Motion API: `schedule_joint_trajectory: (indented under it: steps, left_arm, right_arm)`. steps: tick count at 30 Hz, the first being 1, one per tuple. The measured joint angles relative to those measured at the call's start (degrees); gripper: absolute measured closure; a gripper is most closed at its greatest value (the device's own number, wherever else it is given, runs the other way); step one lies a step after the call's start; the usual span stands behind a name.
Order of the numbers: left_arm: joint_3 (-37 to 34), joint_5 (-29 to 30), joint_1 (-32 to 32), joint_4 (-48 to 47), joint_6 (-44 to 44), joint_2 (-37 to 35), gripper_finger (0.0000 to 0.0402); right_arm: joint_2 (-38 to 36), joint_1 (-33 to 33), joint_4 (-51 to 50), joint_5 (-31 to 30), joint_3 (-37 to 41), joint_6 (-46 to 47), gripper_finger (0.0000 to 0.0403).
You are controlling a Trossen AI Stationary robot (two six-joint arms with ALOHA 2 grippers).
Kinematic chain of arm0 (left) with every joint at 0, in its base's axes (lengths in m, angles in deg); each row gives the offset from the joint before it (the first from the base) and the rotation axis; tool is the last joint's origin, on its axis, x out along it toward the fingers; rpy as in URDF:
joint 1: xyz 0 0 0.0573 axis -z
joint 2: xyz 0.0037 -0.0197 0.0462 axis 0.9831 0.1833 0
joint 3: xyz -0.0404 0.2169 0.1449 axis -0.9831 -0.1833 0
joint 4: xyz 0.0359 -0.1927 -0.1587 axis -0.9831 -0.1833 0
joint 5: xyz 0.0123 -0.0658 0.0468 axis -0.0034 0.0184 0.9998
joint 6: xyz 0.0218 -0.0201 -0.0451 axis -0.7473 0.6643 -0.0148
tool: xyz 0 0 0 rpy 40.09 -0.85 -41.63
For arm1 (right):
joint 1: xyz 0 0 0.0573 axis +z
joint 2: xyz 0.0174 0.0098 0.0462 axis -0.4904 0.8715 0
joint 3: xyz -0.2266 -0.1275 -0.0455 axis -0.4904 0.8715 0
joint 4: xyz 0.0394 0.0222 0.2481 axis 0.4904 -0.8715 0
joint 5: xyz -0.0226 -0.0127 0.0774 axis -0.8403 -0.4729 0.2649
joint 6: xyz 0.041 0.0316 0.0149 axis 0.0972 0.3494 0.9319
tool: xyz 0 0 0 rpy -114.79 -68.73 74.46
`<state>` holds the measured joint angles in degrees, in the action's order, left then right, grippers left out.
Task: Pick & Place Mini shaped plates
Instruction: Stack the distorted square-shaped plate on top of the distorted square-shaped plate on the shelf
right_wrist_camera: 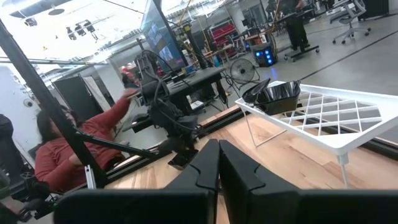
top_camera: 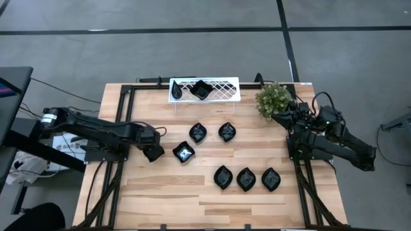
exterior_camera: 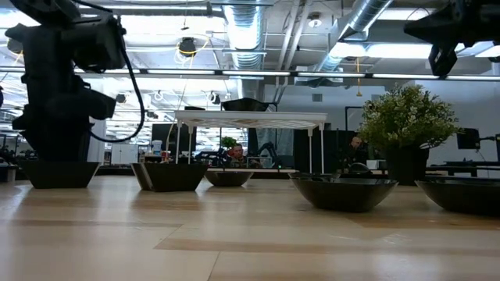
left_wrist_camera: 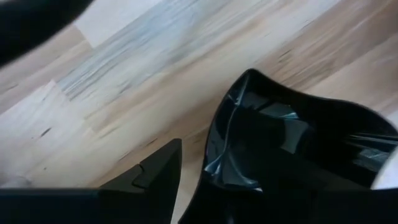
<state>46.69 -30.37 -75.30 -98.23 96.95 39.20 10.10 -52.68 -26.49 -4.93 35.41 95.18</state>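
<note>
Several glossy black mini shaped plates lie on the wooden table (top_camera: 160, 199): two in the middle (top_camera: 198, 133) (top_camera: 227, 132), three in a near row (top_camera: 246, 179), and two at the centre left (top_camera: 183, 153). Two more plates sit on the white lattice tray (top_camera: 221, 90). My left gripper (top_camera: 156, 151) points down, open, low at the left rim of the leftmost plate (left_wrist_camera: 292, 143). Its one visible finger (left_wrist_camera: 155, 177) stands just outside that rim, with bare wood between. My right gripper (right_wrist_camera: 219, 163) is shut and held level in the air beside the plant.
The white tray stands on thin legs at the far edge. A green potted plant (top_camera: 275, 99) is at the far right, close to my right arm. A person in red (right_wrist_camera: 68, 155) sits beyond the table's left side. Bare wood lies at the near left.
</note>
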Motion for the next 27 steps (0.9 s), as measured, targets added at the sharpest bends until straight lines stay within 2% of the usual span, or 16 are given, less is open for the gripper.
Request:
schedule_joint_trajectory:
  steps: [5,15,27]
  left_arm:
    - [0.0,-0.2,0.0,2.2,0.0,2.6,0.021]
    - [0.0,-0.2,0.0,4.3,0.2,0.8,0.0277]
    - [0.0,-0.2,0.0,4.2,0.2,0.6,0.0323]
  right_arm:
    - [0.0,0.0,0.0,0.0,0.0,0.0,0.0397]
    - [0.0,0.0,0.0,0.0,0.0,0.0,0.0397]
    - [0.0,0.0,-0.2,0.0,0.0,0.0,0.0397]
